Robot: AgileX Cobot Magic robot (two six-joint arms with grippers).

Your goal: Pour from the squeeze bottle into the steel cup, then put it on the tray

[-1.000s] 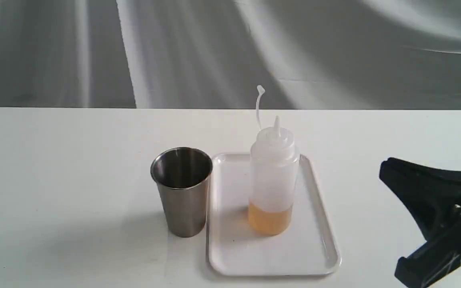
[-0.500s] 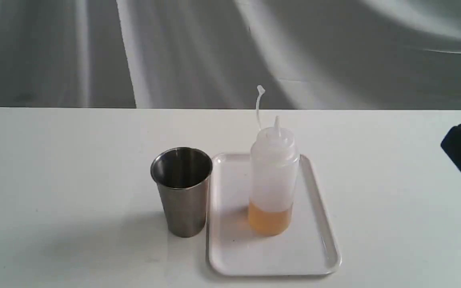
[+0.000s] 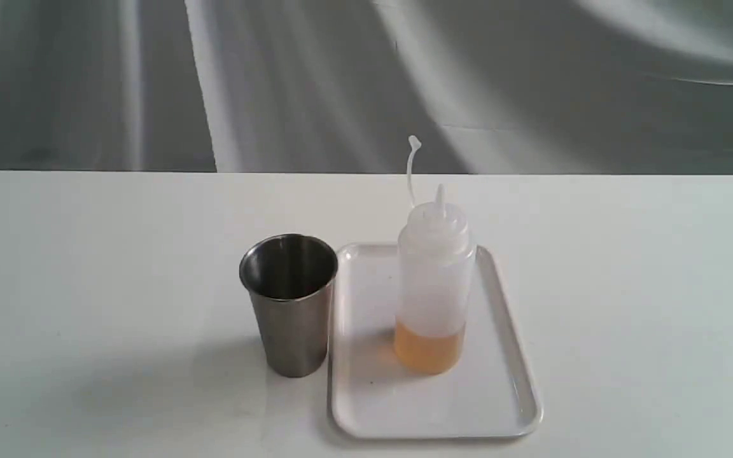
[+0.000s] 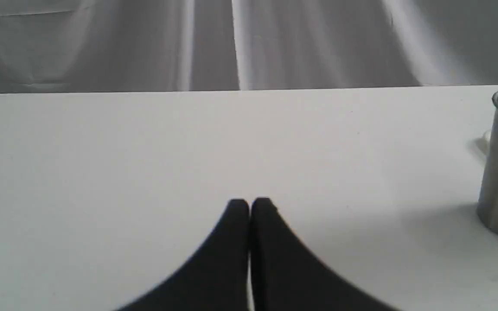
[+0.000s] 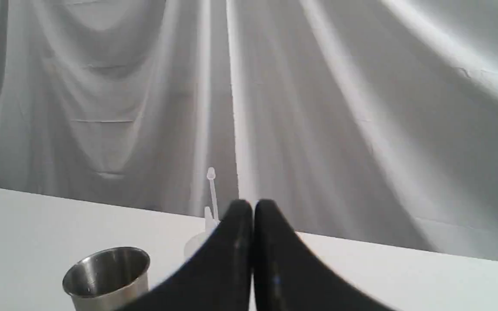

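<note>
Withdrawing rightward, the right pincer (image 5: 252, 206) has all but left the exterior view, with only a dark sliver remaining at the right edge; its jaws lie pressed together, empty. The left pincer (image 4: 250, 204), likewise closed on nothing, hangs over the desk (image 3: 86, 267), well apart from the steel cup (image 3: 290, 305). The squeeze bottle (image 3: 435, 286) stands upright on the tray (image 3: 366, 407), just right of the cup, so the task appears complete. Bottle: translucent soft plastic, cone nozzle, amber liquid low inside. Cup: brushed, tapered steel. Tray: flat, white, low-rimmed.
</note>
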